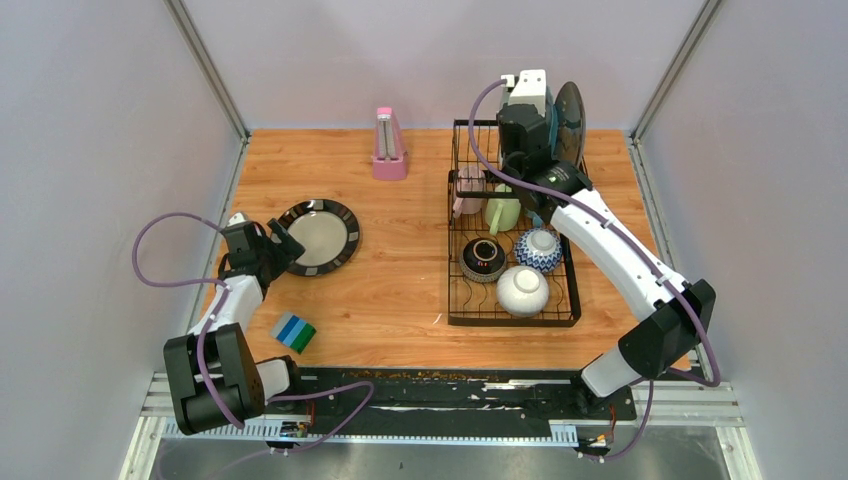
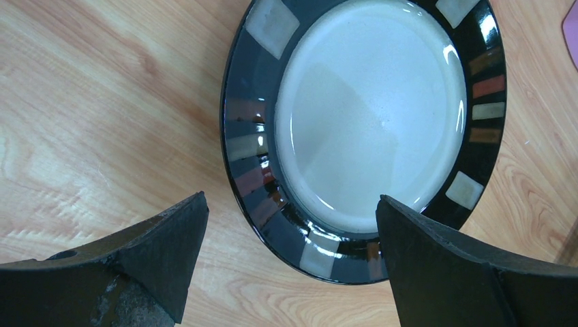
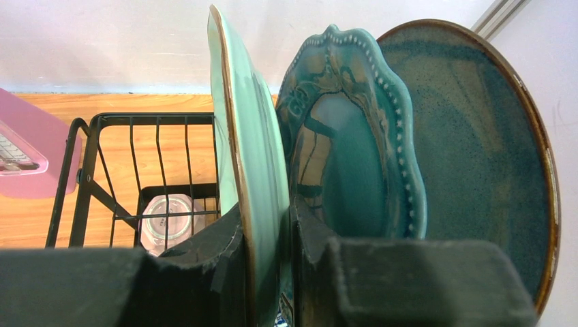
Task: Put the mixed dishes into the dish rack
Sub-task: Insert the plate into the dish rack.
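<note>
Top external: black wire dish rack (image 1: 451,260) at right. Right gripper (image 3: 269,228) clamped on upright pale green ceramic plate (image 3: 249,136) at rack's far end. Round black-rimmed, grey-centred plate (image 1: 318,237) flat on wooden table (image 1: 400,290), directly ahead of left gripper (image 1: 283,243), jaws wide. Left arm nearer; probably needs only a short forward reach to near rim.

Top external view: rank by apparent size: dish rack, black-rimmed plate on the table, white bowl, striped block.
1. dish rack, largest by far
2. black-rimmed plate
3. white bowl
4. striped block, smallest

The bowl sits raised in the rack, nearer the camera, so its lead over the block is less sure.
</note>
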`<act>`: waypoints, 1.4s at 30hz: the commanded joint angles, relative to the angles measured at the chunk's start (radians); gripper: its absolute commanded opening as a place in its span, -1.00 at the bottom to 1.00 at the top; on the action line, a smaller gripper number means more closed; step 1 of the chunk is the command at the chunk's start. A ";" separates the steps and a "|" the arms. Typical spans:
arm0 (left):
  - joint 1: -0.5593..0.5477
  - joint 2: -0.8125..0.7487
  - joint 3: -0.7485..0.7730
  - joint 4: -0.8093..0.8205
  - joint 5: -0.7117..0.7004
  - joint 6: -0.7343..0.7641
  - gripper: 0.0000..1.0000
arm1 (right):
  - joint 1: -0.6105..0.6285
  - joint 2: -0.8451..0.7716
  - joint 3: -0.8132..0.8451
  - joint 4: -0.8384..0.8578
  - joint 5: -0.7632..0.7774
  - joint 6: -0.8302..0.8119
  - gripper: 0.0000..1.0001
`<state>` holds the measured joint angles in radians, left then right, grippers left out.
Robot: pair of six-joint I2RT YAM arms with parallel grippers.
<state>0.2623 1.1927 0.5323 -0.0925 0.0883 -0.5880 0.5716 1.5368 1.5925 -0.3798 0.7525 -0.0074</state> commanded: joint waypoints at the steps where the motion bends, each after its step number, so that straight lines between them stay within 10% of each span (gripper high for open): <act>1: 0.007 -0.010 0.037 0.001 -0.013 0.029 1.00 | -0.007 -0.051 0.068 0.067 -0.053 0.030 -1.00; 42: 0.006 0.088 0.047 0.019 0.019 0.033 1.00 | -0.001 -0.037 0.135 -0.059 -0.260 0.214 -0.13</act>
<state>0.2623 1.2716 0.5457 -0.0929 0.0998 -0.5720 0.5644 1.5238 1.6897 -0.4957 0.5205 0.1791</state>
